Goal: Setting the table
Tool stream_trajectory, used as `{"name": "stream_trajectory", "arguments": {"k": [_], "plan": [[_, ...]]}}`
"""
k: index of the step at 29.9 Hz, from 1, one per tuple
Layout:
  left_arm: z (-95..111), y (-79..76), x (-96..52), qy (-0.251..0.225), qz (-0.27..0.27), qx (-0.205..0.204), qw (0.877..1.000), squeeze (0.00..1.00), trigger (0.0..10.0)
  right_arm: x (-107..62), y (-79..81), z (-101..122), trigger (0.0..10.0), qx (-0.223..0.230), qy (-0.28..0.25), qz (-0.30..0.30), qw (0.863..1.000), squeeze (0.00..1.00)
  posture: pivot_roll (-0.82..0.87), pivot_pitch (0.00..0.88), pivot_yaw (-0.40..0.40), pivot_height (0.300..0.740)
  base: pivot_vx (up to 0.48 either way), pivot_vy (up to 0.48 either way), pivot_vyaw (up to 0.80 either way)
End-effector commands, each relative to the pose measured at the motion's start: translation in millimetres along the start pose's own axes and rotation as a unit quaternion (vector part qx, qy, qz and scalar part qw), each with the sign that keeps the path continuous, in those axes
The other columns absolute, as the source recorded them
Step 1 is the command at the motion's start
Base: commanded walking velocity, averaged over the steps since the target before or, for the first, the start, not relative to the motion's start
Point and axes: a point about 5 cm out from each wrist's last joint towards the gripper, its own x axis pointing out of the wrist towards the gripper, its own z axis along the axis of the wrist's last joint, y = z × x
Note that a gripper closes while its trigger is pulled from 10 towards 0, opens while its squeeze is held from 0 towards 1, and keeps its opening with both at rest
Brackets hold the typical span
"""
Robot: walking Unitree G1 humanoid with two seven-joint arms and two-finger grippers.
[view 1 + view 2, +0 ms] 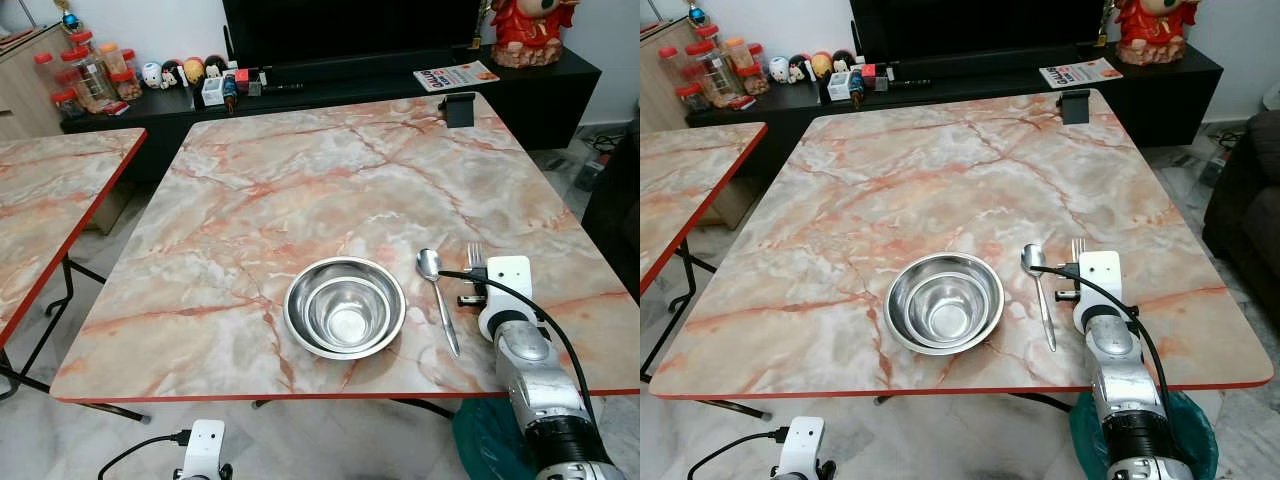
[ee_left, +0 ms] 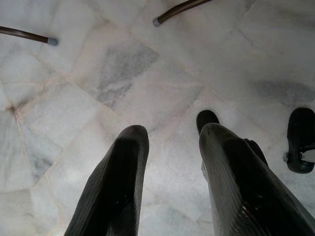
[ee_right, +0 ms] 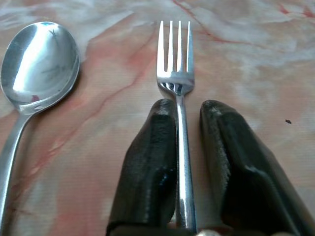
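Done: bowl (image 1: 345,306) lower centre of worktop (image 1: 300,180), spoon (image 1: 437,297) just beside it | Now: right hand (image 3: 187,132) straddles fork (image 3: 177,73) beside spoon, fingers slightly parted, handle between them | Left hand (image 2: 172,167) idle, released, over floor | Left: release fork.

Room had a pale marble tile floor (image 2: 123,69) and a white wall (image 1: 150,25) at the back. A long black TV console (image 1: 540,95) ran along it, cluttered with jars and little figurines. Two pink-veined marble tables (image 1: 300,170) with red edging stood side by side.
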Motion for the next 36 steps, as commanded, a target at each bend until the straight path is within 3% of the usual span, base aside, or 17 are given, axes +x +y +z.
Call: {"name": "stream_trajectory", "arguments": {"k": [1, 10, 13, 17, 18, 19, 20, 26, 36], "plan": [[-3, 7.5, -0.7, 0.005, 0.008, 0.004, 1.000, 0.00, 10.0, 0.7, 9.0, -4, 10.0, 0.008, 0.011, 0.014, 1.000, 1.00, -0.09, 0.031, 0.132, 0.740, 0.000, 0.000, 0.00], [-2, 7.7, -0.7, 0.005, 0.007, 0.007, 1.000, 0.00, 10.0, 0.5, 10.9, 3, 10.0, 0.014, -0.012, 0.018, 1.000, 1.00, -0.10, 0.028, 0.137, 0.740, 0.000, 0.000, 0.00], [-2, 7.6, -0.6, 0.005, 0.007, 0.008, 1.000, 0.00, 10.0, -2.2, 21.1, 20, 10.0, 0.025, -0.077, 0.055, 0.995, 1.00, -0.10, 0.027, 0.138, 0.740, 0.000, 0.000, 0.00], [-1, 7.6, -0.5, 0.004, 0.007, 0.007, 1.000, 0.00, 10.0, -5.2, 27.8, 34, 10.0, 0.032, -0.123, 0.073, 0.989, 1.00, -0.10, 0.024, 0.139, 0.740, 0.000, 0.000, 0.00], [-1, 7.4, -0.5, 0.003, 0.006, 0.007, 1.000, 0.00, 10.0, -5.7, 28.6, 37, 10.0, 0.030, -0.132, 0.075, 0.988, 0.35, -0.10, 0.024, 0.139, 0.740, 0.000, 0.000, 0.00], [-1, 7.3, -0.4, 0.003, 0.006, 0.006, 1.000, 0.00, 10.0, -6.1, 29.2, 39, 10.0, 0.030, -0.138, 0.077, 0.987, 0.35, -0.10, 0.024, 0.139, 0.740, 0.000, 0.000, 0.00], [0, 7.1, -0.4, 0.002, 0.006, 0.005, 1.000, 0.00, 10.0, -6.7, 29.5, 41, 10.0, 0.029, -0.148, 0.077, 0.986, 0.00, -0.10, 0.024, 0.139, 0.740, 0.000, 0.000, 0.00], [2, 6.6, -0.2, -0.006, 0.003, -0.003, 1.000, 0.00, 10.0, -15.6, 17.5, 68, 10.0, 0.038, -0.258, 0.023, 0.965, 0.00, -0.10, 0.019, 0.138, 0.740, 0.000, 0.000, 0.00], [3, 6.2, -0.1, -0.012, 0.002, -0.021, 1.000, 0.00, 10.0, -25.3, 30.8, 81, 10.0, 0.050, -0.325, 0.029, 0.944, 0.00, -0.09, 0.018, 0.135, 0.740, 0.000, 0.129, 0.00]]}}
